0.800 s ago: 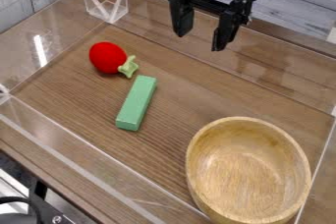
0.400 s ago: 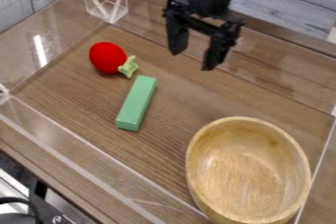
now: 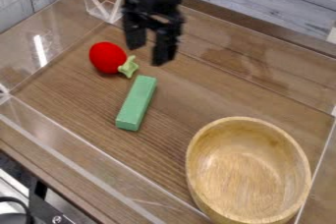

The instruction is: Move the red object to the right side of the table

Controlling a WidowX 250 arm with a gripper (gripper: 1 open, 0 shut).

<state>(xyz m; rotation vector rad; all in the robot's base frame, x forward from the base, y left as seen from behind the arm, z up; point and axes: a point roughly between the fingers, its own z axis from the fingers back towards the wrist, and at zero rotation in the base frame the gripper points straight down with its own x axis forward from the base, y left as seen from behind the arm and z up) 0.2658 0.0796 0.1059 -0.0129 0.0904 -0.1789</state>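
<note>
Inspector: Gripper (image 3: 148, 46) hung fully open and empty, just right of the red object (image 3: 106, 57) on the table's (image 3: 250, 81) left.

Operator: Next?

Inspector: You were approaching; centre, then descend.

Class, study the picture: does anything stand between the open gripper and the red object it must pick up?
Nothing visible does. The gripper, jaws open and pointing down, is just right of the red object; the green block lies lower, out of the way.

Open fingers (image 3: 149, 45) hang beside the red object (image 3: 106, 57).
</note>
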